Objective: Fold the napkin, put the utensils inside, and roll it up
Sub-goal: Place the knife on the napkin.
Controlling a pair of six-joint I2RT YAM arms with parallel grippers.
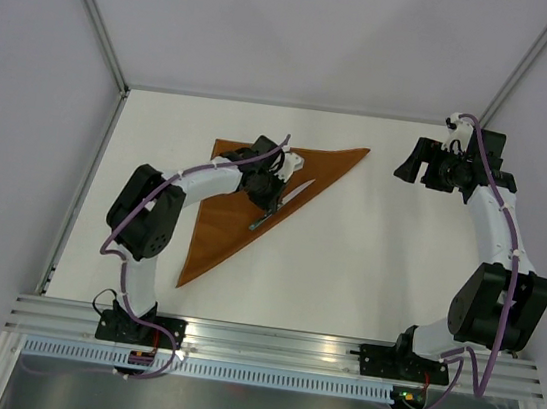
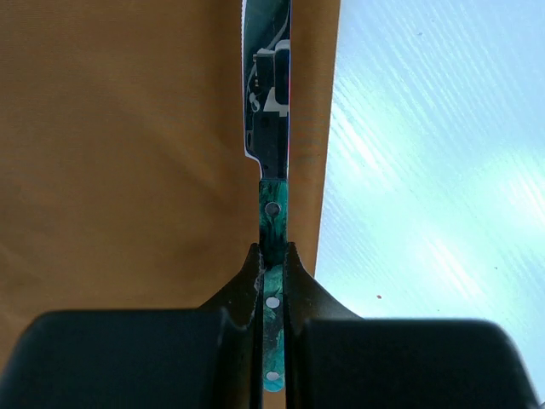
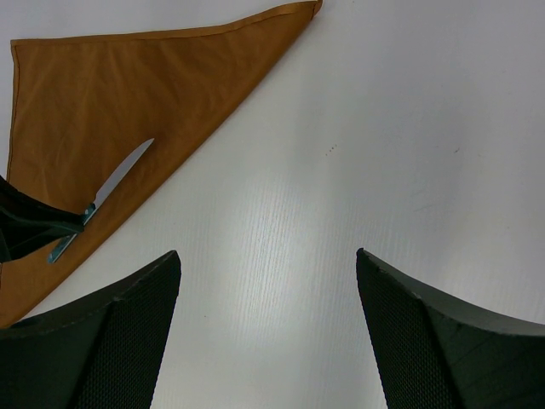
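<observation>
Your left gripper (image 2: 272,260) is clamped tight on the knife (image 2: 272,217), gripping its green handle, with the blade pointing toward the far right. The knife sits over the napkin (image 1: 218,226), just inside its long right-hand edge. The napkin lies folded into a triangle on the left half of the table (image 1: 376,268). Your right gripper (image 3: 266,253) hovers over the far right of the table, fingers wide apart and holding nothing, well apart from the napkin.
</observation>
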